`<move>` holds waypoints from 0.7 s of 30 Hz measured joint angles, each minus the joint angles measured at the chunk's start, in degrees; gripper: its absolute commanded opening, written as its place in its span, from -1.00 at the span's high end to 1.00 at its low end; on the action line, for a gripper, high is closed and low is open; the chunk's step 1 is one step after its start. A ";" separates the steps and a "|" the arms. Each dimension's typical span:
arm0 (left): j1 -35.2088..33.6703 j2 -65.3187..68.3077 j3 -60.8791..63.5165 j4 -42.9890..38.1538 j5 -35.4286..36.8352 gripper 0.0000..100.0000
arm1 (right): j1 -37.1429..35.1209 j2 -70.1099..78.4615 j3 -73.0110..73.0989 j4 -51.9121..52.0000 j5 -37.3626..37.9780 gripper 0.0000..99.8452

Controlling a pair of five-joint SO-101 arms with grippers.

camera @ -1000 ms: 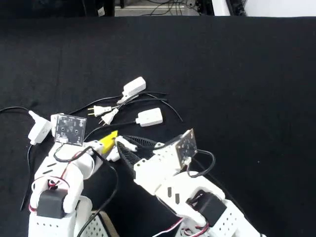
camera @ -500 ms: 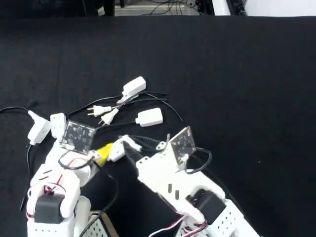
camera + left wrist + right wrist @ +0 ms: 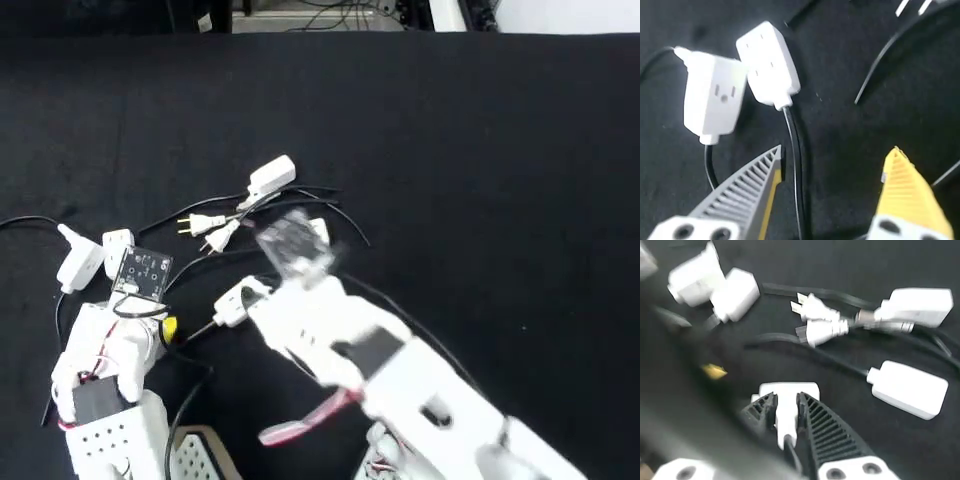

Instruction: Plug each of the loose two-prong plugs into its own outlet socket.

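Note:
Two loose two-prong plugs [image 3: 200,223] [image 3: 222,238] lie side by side on the black table, and in the right wrist view they are the plugs [image 3: 812,306] [image 3: 824,330]. My right gripper [image 3: 786,399] is shut on a white corded block [image 3: 788,390]; I cannot tell whether that block [image 3: 232,300] is a plug or a socket. White outlet sockets lie around: one [image 3: 272,177] at the back, a second [image 3: 910,387] near it, and a pair [image 3: 715,100] [image 3: 769,62] at the left. My left gripper [image 3: 836,150] hangs open just short of that pair, holding nothing.
Thin black cords [image 3: 300,195] run in loops among the sockets and plugs, and one cord [image 3: 795,170] passes between my left fingers. The black cloth [image 3: 480,180] to the right and far back is bare. A flat pale object [image 3: 200,455] sits at the near edge.
My right arm has turned and come down a little, carrying the white block with it. My left gripper has drawn back from that block toward the near left.

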 measured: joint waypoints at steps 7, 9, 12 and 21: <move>0.00 0.00 0.09 0.00 0.00 0.37 | 3.78 25.14 -12.92 0.26 3.43 0.98; 0.00 0.00 0.09 0.00 0.00 0.37 | 5.10 27.25 -16.09 2.81 4.04 0.98; 0.00 0.00 0.09 0.00 0.00 0.37 | 5.45 29.01 -19.52 6.95 4.31 0.98; 0.00 0.00 0.09 0.00 0.00 0.37 | 5.45 29.71 -23.21 11.87 7.91 0.98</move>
